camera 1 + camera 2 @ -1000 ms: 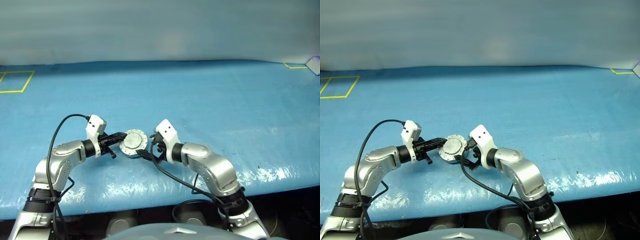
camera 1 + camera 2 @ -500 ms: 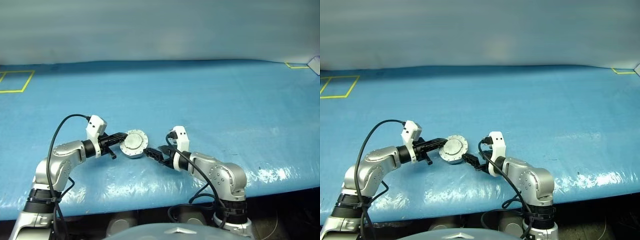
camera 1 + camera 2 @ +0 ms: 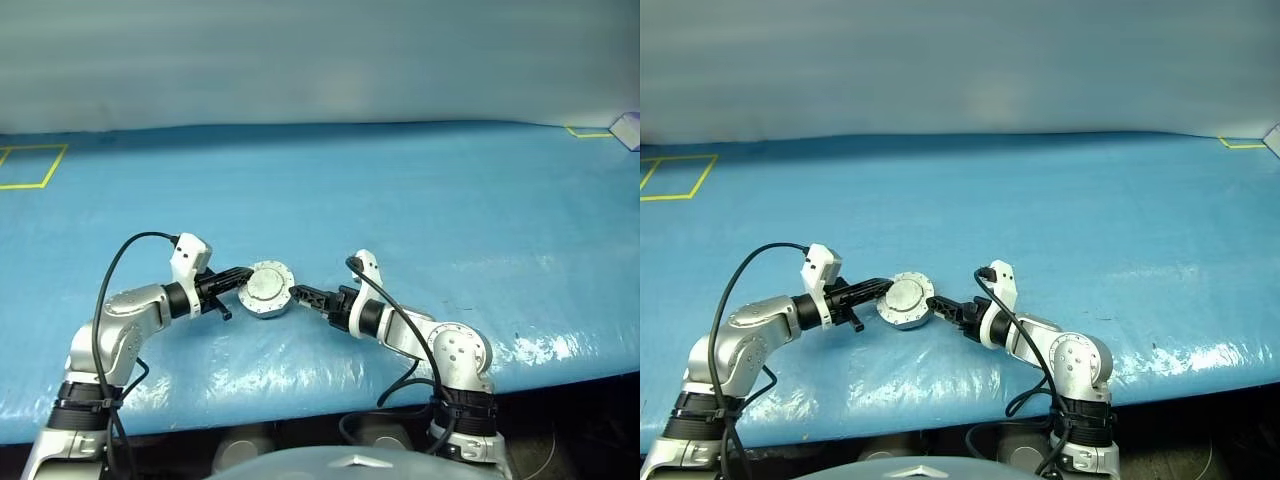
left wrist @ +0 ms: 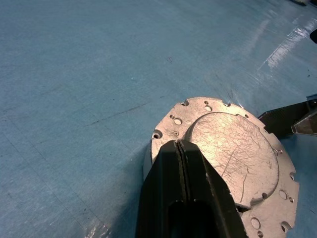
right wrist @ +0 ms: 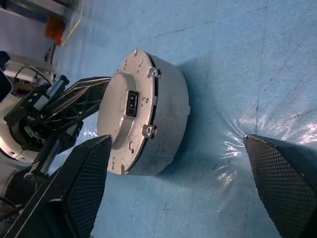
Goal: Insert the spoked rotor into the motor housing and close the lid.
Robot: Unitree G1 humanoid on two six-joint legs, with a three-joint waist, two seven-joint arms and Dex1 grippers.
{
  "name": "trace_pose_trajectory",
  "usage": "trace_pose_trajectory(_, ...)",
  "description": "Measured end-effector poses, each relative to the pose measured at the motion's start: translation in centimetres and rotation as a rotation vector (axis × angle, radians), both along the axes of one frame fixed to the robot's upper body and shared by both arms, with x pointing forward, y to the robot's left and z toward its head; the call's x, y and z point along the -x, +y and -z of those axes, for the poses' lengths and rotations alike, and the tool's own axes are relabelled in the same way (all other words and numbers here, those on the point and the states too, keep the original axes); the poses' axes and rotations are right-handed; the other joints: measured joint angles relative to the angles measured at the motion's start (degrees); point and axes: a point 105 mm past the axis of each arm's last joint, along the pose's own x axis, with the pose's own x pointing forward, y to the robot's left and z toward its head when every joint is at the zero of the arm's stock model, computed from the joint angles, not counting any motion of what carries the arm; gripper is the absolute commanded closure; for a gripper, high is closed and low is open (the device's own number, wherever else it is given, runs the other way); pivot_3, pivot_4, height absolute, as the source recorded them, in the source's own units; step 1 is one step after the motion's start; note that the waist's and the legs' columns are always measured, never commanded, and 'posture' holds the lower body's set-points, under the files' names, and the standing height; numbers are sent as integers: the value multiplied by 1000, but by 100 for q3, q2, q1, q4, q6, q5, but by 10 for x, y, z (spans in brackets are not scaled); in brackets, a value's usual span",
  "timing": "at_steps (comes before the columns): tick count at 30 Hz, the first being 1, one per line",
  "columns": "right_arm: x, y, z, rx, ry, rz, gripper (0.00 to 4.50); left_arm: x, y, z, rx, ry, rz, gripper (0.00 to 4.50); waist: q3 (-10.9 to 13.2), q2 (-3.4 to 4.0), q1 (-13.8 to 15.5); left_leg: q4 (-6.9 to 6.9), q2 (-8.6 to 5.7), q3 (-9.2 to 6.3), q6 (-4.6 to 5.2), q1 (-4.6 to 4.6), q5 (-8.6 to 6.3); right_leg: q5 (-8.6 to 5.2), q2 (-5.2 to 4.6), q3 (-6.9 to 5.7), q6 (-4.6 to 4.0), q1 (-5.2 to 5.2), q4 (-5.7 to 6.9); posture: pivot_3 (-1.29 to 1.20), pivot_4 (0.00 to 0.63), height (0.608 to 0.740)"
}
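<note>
Left eye view: one motor housing on the blue table cover, lid down flat on it, sitting right between the two grippers. Left gripper has its fingers pressed together, tips resting on the lid's near edge. Right gripper is spread wide just beside the housing, arm low, forearm nearly level. Two yellow tape outlines well beyond.
</note>
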Motion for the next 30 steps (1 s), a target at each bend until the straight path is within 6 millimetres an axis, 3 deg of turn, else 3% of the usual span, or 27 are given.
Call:
trace_pose_trajectory(15,-2,31,0,-252,180,-2,24,2,0,0,0,-3,1,4500,1,3,-4,-25,-4,6,5,-2,-2,1,2,1,1,1,-29,0,150,740)
trace_pose_trajectory(18,-4,33,2,-281,209,17,601,2,0,-1,0,-4,1,4500,1,4,-4,-25,-4,6,5,-3,-2,1,3,1,1,1,-29,0,150,740)
trace_pose_trajectory(23,-5,32,6,-294,247,46,2191,1,1,0,-4,-4,-8,4500,4,7,-8,-26,-4,8,5,-8,-2,1,8,1,0,-7,-29,0,150,740)
trace_pose_trajectory(28,0,33,2,-332,268,41,3337,0,7,1,-18,-3,-37,4500,8,11,-23,-29,-4,10,5,-10,-2,0,10,1,-1,-9,-30,0,150,740)
trace_pose_trajectory(30,3,33,4,-343,287,44,3348,0,6,1,-15,-4,-36,4500,9,14,-28,-29,-4,13,7,-10,-3,0,9,4,0,-10,-30,0,150,740)
